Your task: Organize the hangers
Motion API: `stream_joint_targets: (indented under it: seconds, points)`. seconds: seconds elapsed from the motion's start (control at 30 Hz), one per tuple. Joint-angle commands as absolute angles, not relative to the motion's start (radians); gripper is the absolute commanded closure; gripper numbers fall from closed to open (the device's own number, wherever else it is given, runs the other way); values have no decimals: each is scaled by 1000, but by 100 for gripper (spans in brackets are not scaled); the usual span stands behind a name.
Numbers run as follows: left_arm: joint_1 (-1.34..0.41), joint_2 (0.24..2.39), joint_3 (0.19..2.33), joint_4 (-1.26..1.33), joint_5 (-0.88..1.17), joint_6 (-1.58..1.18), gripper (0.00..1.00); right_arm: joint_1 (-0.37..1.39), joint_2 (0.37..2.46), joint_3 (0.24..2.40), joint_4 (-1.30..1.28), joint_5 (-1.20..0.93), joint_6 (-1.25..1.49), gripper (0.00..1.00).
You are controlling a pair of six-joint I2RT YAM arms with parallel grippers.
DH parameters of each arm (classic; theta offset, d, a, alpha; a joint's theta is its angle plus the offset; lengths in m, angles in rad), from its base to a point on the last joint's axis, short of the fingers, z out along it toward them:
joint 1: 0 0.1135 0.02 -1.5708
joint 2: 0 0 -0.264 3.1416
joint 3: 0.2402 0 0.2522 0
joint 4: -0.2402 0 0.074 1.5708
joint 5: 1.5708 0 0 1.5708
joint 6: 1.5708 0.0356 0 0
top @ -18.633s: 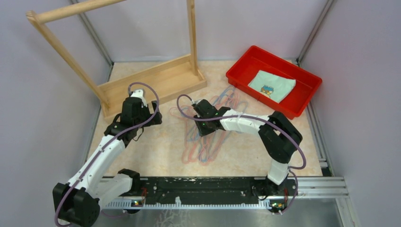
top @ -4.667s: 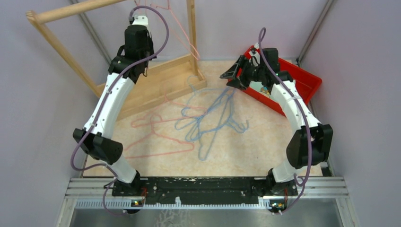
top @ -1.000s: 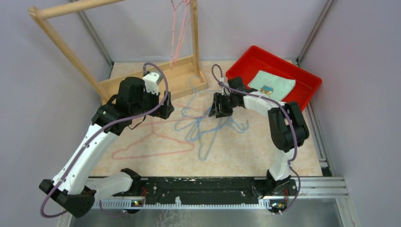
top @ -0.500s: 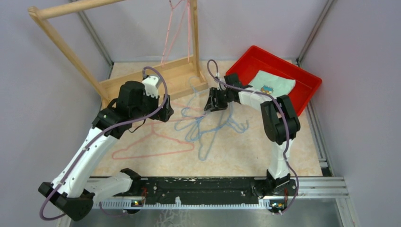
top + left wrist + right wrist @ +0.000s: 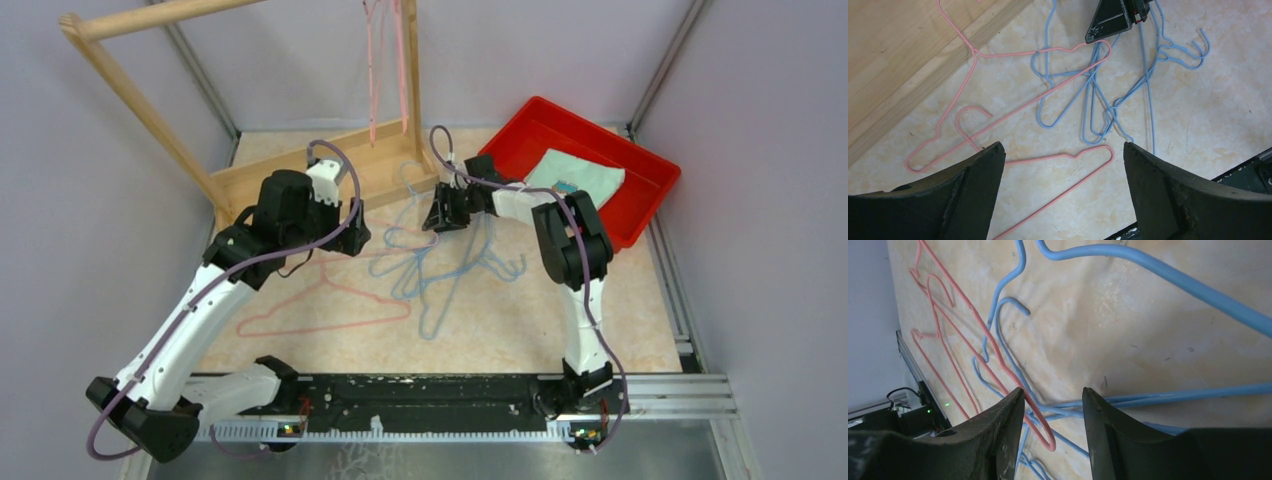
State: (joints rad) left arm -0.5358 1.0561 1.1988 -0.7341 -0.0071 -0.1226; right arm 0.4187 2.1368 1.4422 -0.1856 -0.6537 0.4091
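Note:
Two pink hangers hang from the wooden rack's top bar. Several light blue hangers [image 5: 440,262] lie tangled on the floor, with two pink hangers [image 5: 330,305] left of them. My left gripper [image 5: 350,235] is wide open and empty above the floor; in the left wrist view [image 5: 1063,150] a pink hanger [image 5: 1058,157] lies below its jaws, blue hangers [image 5: 1098,100] beyond. My right gripper [image 5: 440,215] is open low over the pile's far end; in the right wrist view [image 5: 1053,390] a pink hanger's looped end [image 5: 1045,437] and blue wires [image 5: 1148,270] lie between its jaws, not gripped.
The wooden rack [image 5: 300,175] stands at the back left, its base [image 5: 898,50] close to my left gripper. A red bin [image 5: 610,133] holding a folded cloth [image 5: 575,180] sits at the back right. Purple walls enclose the table.
My right gripper has slid left toward the rack's base over the pile. My left gripper has edged slightly right. The hung pink hangers are swinging.

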Motion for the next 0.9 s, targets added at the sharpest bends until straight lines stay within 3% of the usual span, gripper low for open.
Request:
stream_joint_targets:
  seconds: [0.0,0.1,0.5,0.57,0.67,0.87]
  points:
    - [-532,1061,1182,-696,-5,-121,7,440,2141,1475,-122,-724,419,56]
    - [-531,1063,1173,-694,0,-119,7,442,2129,1455,-117,-761,425,63]
    - [-530,1053,1154,-685,11,-113,7,449,2037,1311,-58,-853,442,66]
    - [-529,1053,1155,-685,12,-109,7,451,2039,1309,-47,-863,450,76]
    - [-528,1051,1152,-688,12,-104,8,451,2031,1311,-28,-875,464,100]
    - [-526,1047,1115,-661,15,-91,9,450,1910,1326,-136,-797,414,100]
